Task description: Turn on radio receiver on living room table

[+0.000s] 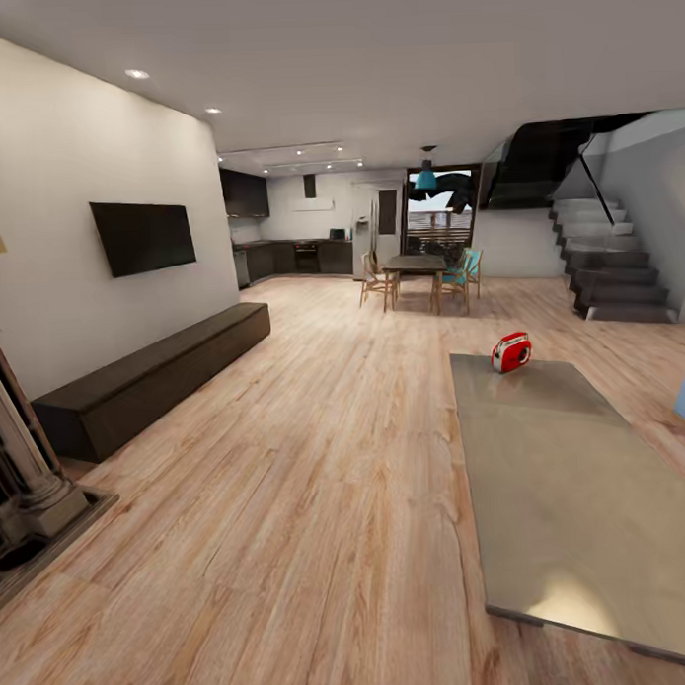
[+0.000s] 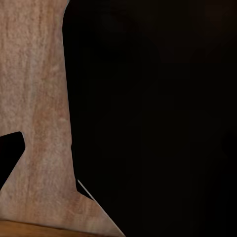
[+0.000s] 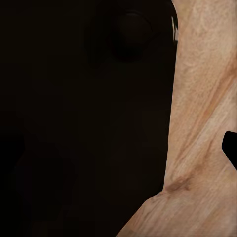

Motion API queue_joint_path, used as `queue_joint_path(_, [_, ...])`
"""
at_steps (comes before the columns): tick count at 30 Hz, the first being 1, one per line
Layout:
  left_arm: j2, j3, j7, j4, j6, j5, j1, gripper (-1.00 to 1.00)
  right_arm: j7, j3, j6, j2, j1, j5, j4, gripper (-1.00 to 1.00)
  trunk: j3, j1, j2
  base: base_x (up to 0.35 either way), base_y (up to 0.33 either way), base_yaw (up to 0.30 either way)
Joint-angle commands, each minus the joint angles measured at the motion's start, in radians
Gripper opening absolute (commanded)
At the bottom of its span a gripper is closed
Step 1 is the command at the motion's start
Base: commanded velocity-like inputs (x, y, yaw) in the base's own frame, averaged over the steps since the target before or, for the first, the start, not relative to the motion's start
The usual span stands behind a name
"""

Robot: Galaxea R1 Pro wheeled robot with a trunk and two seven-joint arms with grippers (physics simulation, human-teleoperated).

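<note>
A large black, unlit shape (image 2: 153, 113) covers most of the picture; what it is cannot be told. Beside it runs light wood plank floor (image 2: 39, 98), cut by a small black wedge (image 2: 9, 158).

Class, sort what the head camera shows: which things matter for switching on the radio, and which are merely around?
For the job:
radio receiver
table

Merely around:
wall television
long dark bench
dining table
staircase
</note>
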Motion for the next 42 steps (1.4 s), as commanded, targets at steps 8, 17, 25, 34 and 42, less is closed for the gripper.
queue_joint_path(8, [-0.002,0.01,0.001,-0.036,-0.006,-0.006,0.001,1.0,0.005,0.007,-0.044,-0.007,-0.002,0.01,0.001,1.0,0.0,0.0,0.0,0.0,0.0,0.0])
queue_joint_path(17, [0.004,0.008,-0.011,-0.041,-0.004,0.029,0.001,1.0,0.006,0.008,-0.09,-0.008,-0.002,0.01,0.001,1.0,0.0,0.0,0.0,0.193,0.0,0.0])
queue_joint_path(25, [0.005,0.007,-0.012,-0.04,-0.004,0.074,0.001,1.0,-0.001,0.007,-0.089,-0.003,-0.002,0.007,0.001,1.0,0.0,0.0,0.0,0.319,0.0,0.0])
queue_joint_path(34, [0.005,0.007,-0.012,-0.041,-0.004,0.084,0.001,1.0,-0.003,0.007,-0.087,-0.003,-0.002,0.006,0.001,1.0,0.0,0.0,0.0,0.324,0.0,0.0])
queue_joint_path(42, [0.007,0.007,-0.007,-0.041,-0.003,0.086,0.001,1.0,-0.003,0.007,-0.089,-0.004,-0.002,0.007,0.001,1.0,0.0,0.0,0.0,0.324,0.0,0.0])
